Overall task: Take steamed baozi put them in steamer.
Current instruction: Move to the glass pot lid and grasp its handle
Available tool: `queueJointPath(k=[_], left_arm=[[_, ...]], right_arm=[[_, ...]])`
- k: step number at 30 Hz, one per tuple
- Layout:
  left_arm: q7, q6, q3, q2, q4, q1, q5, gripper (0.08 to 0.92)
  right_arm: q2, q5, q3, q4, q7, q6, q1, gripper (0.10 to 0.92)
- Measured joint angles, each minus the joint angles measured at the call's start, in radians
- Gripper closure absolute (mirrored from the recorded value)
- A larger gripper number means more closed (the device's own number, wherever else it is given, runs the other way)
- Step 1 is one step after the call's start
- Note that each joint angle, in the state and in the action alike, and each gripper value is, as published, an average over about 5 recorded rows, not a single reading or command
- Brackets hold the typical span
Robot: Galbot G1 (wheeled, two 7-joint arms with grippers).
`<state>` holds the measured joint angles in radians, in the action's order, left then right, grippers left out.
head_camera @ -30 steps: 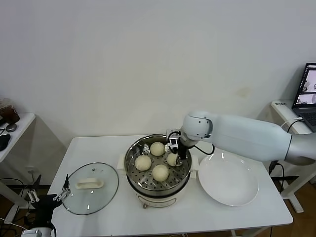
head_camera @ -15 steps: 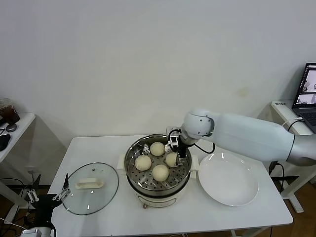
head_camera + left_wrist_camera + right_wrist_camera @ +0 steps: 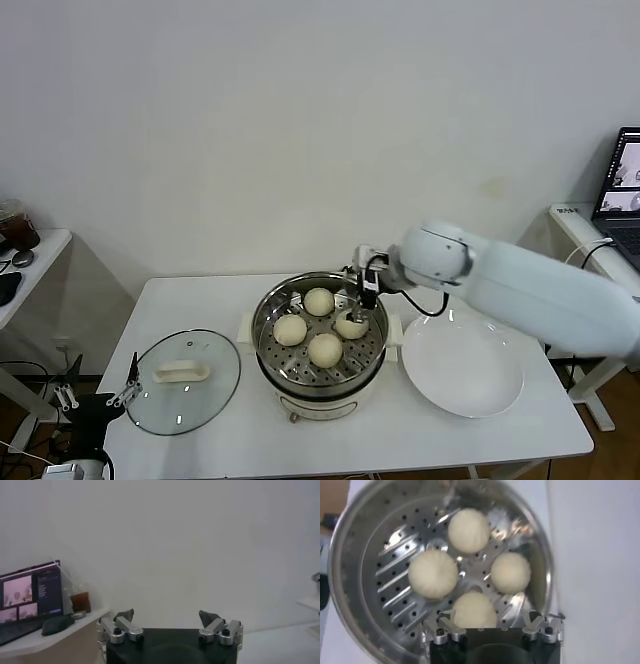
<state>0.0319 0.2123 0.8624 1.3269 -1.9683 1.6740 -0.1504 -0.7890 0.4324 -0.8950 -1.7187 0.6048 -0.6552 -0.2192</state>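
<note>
Resting: four smooth domed baozi [image 3: 325,349] on perforated steel steamer [image 3: 320,385]; right claw [image 3: 361,307] spread, empty.

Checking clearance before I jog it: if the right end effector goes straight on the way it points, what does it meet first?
Probably the baozi just below the open right end effector, resting on the steamer tray; depth is unclear.
</note>
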Motion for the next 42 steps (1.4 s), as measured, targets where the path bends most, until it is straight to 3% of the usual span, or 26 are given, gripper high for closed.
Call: queueJointPath(k=[11,23,32,42], left_arm=[[0.004,0.011,-0.02,0.014,-0.026,0.007,-0.006,0.177],[0.039,-0.01,-0.047,0.012,-0.036,0.0,0.116,0.177],[0.139,0.016,-0.015,-0.006,0.046,-0.018,0.554,0.177],[0.258,0.051,-0.03,-0.081,0.202,-0.038,1.151,0.177]], right_arm=[[0.059,-0.121,0.564,-0.112,-0.284,0.329,0.622,0.203],[-0.212,-0.325,1.256,-0.168,-0.337,0.743,1.289,0.203],[-0.432,-0.324,1.608,-0.209,-0.357,0.833,1.595,0.203],[-0.535,-0.263,1.745,-0.231,-0.368,0.82,1.772,0.203]])
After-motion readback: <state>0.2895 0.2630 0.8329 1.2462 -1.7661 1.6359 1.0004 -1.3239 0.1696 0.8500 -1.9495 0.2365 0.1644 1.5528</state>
